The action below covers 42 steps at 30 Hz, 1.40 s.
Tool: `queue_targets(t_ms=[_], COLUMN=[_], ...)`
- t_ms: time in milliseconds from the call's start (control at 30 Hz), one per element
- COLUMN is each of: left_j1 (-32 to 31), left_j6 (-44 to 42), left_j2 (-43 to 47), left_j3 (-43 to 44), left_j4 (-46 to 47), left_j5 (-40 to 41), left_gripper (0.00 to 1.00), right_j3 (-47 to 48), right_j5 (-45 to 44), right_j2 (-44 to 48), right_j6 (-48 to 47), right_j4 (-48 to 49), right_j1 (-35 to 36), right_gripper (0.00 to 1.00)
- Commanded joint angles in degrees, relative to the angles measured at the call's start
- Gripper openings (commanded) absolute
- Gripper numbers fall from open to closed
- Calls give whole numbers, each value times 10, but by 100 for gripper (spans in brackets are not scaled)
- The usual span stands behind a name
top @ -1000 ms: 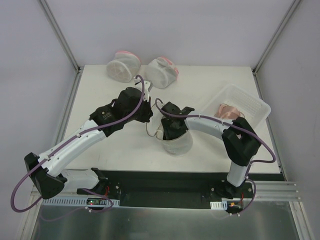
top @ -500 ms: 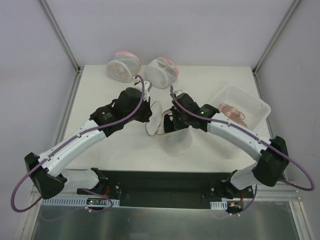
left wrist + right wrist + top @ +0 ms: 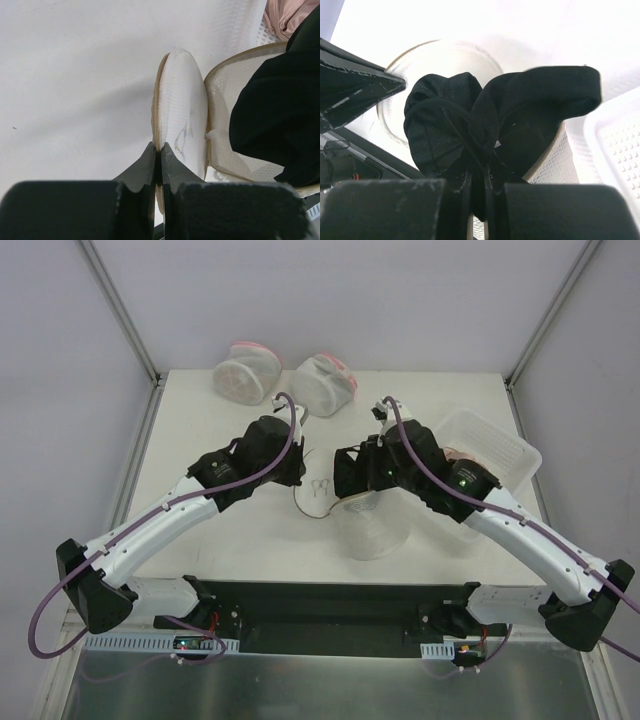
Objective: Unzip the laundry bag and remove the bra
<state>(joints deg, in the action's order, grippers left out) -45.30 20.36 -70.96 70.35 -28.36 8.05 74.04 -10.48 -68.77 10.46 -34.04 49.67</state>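
The laundry bag point(image 3: 375, 530) stands open in the middle of the table, a white mesh dome with a tan rim. My left gripper point(image 3: 297, 472) is shut on the tan rim of its round lid flap point(image 3: 315, 495) and holds the flap open to the left. The grip is plain in the left wrist view point(image 3: 160, 150), with the flap point(image 3: 182, 110) standing on edge. My right gripper point(image 3: 350, 475) is shut on the bra point(image 3: 495, 110), a black cupped garment, and holds it just above the bag's opening point(image 3: 445, 47). The bra also shows in the left wrist view point(image 3: 280, 110).
Two white mesh pouches with pink trim point(image 3: 245, 370) point(image 3: 325, 383) lie at the back of the table. A white ribbed plastic tray point(image 3: 500, 445) sits at the right with a pink garment point(image 3: 290, 15) in it. Metal frame posts stand at the back corners.
My right gripper has risen out of the bag, drawing the black bra up and toward the right. My left gripper has kept hold of the lid flap.
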Motion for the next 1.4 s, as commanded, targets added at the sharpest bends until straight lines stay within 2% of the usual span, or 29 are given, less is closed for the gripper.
queue_targets(t_ms=[0,500,667,867,1033,1233,1267,1300,1333,1367], left_j1=[2,2,2,3,5,7,7,7,7,6], left_j6=[4,-2,-13,-27,-38,-51,-52,-52,-51,-50], left_j2=[0,15,34,46,44,47,48,48,48,48], left_j3=[1,2,4,12,22,38,40,40,40,38], left_j4=[6,6,5,2,-4,-8,-9,-10,-10,-11], left_j5=[10,15,29,48,58,72,73,73,72,72], left_gripper=[0,0,0,0,0,0,0,0,0,0], right_j3=[25,56,49,11,-54,-121,-129,-135,-138,-134], right_j5=[-46,-132,-162,-176,-155,-104,-97,-94,-84,-63], right_j2=[22,0,41,102,139,105,94,84,72,37], right_j6=[11,44,21,4,-1,-2,-1,-3,-7,-16], right_j4=[40,100,87,46,27,30,33,36,42,42], right_j1=[1,-19,-43,-145,-270,-386,-396,-412,-421,-430], right_gripper=[1,2,1,1,1,2,5,16,33,68])
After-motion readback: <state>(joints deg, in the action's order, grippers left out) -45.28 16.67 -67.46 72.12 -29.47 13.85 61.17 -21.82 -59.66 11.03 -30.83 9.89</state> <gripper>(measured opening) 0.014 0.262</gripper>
